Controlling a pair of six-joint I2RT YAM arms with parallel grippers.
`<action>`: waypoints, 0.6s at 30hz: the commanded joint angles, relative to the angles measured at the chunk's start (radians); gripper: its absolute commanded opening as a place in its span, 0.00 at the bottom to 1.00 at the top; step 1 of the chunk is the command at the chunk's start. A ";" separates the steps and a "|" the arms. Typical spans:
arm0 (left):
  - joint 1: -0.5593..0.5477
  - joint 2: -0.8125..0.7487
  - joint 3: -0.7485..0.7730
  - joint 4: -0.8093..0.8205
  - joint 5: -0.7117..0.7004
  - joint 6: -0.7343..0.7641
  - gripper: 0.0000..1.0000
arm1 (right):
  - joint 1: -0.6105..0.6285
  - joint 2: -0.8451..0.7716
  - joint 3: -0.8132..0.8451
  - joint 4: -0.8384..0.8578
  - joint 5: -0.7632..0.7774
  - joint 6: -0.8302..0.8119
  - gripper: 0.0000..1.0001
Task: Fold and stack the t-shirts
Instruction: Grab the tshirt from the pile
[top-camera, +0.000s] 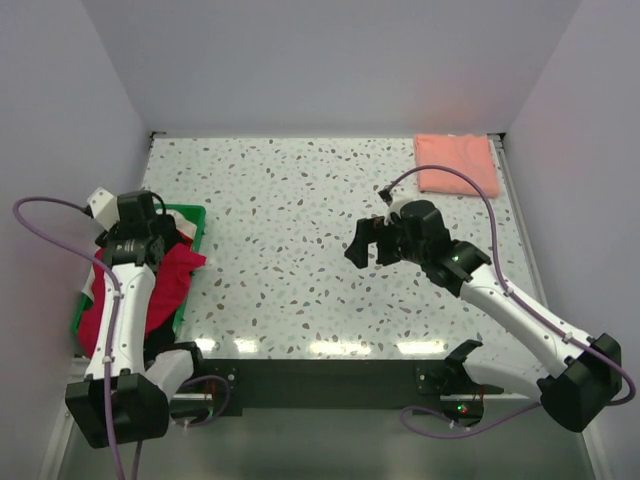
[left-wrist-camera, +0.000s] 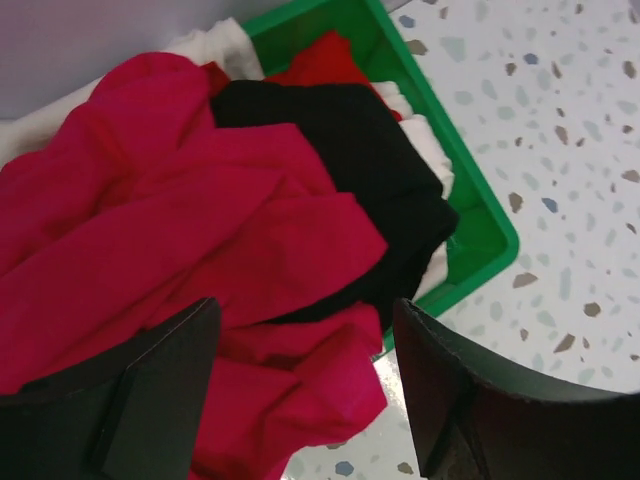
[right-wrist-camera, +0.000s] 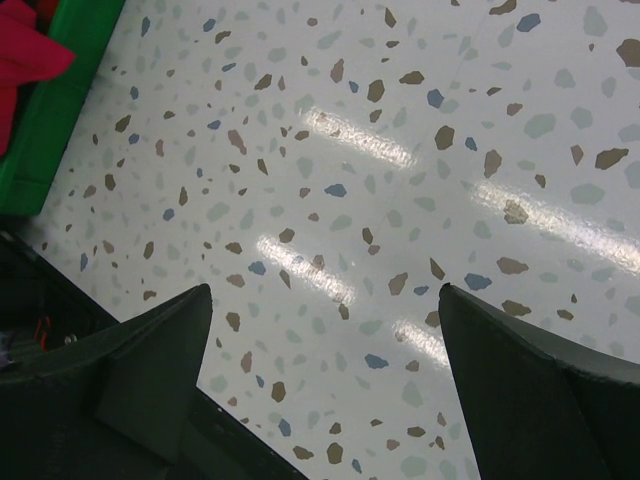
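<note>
Left claw (left-wrist-camera: 305, 335): fingers spread wide, nothing pinched. It hangs over the green plastic rectangular crate (left-wrist-camera: 478, 215), which sits at the left edge of the white speckled terrazzo desk (top-camera: 300, 200), toward the near corner.

Crumpled crimson red cloth t-shirt (left-wrist-camera: 170, 240): in the crate, on top of the pile, directly under the left claw. Part of it spills over the crate rim on the side facing desk centre. Left wrist view shows the cloth filling the gap between the two fingers. Cannot tell whether the fingertips touch it.

Also in the crate:
- a black cloth garment (left-wrist-camera: 375, 170), bunched, lying against the crimson one on the far side
- white cloth (left-wrist-camera: 215, 45), showing at the far end and along the rim under the black piece

Salmon pink cloth t-shirt (top-camera: 457, 163): folded into a flat rectangle in the far right corner of the desk, well apart from both arms.

Right claw (top-camera: 368, 245): fingers spread wide, holding nothing. It is above bare desk surface roughly mid-desk, a bit right of centre, and points toward the left edge. Right wrist view shows only speckled surface between the fingers. A corner of the green crate with a bit of crimson cloth sits at the top left of that view.
</note>
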 joint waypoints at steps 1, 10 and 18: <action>0.039 0.026 -0.036 -0.053 -0.063 -0.095 0.75 | -0.001 0.009 0.022 -0.001 -0.039 0.006 0.99; 0.150 0.115 -0.108 -0.069 -0.178 -0.247 0.79 | -0.001 0.021 0.023 -0.003 -0.086 0.012 0.99; 0.193 0.152 -0.159 -0.006 -0.164 -0.272 0.72 | -0.001 0.053 0.011 0.013 -0.146 0.023 0.99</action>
